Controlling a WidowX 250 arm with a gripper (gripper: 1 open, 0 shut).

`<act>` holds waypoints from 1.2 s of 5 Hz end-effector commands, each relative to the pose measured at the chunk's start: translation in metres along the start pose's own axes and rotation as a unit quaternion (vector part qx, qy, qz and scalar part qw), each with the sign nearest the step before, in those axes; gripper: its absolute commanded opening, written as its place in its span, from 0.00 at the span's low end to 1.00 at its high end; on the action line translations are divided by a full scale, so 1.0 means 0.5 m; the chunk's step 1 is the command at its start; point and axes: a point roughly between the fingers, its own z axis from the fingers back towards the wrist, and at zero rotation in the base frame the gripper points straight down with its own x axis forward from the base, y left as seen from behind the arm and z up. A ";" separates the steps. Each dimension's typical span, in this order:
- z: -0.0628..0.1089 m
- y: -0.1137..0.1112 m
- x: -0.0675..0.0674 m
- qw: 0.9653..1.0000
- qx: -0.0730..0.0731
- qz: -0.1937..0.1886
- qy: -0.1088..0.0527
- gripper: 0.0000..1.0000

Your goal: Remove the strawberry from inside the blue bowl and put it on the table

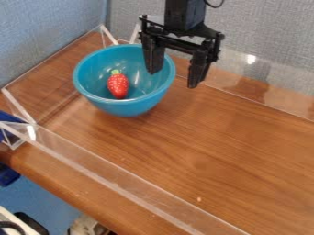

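The toy strawberry (117,85) is resting inside the turquoise-blue bowl (139,107), red body showing toward the camera and leafy cap toward the bowl's far side, its long axis running roughly from the far side to the near one. The bowl is sitting near the far left corner of the wood-grain tabletop (211,151), just inside the clear acrylic wall (135,195) that is edging the table. The single arm is reaching in from the far edge, and its black gripper (174,81) is hanging above the bowl's right side with fingers spread wide — released, holding nothing. One finger is showing against the bowl's interior, the other is standing out past the rim on the right. What the coming move is turning on is this offset: the strawberry is lying to the left of the gap between the fingertips as the camera is seeing it, so the hand is needing to shift left before going down. How high the fingertips are hovering over the rim I cannot tell from this one view. Going straight down from here would, I judge, be risking a straddled or bumped rim — the fruit being left untouched — so the sideways correction is seeming to come first.
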 end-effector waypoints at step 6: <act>-0.018 0.172 0.009 0.993 -0.008 0.119 -0.007 1.00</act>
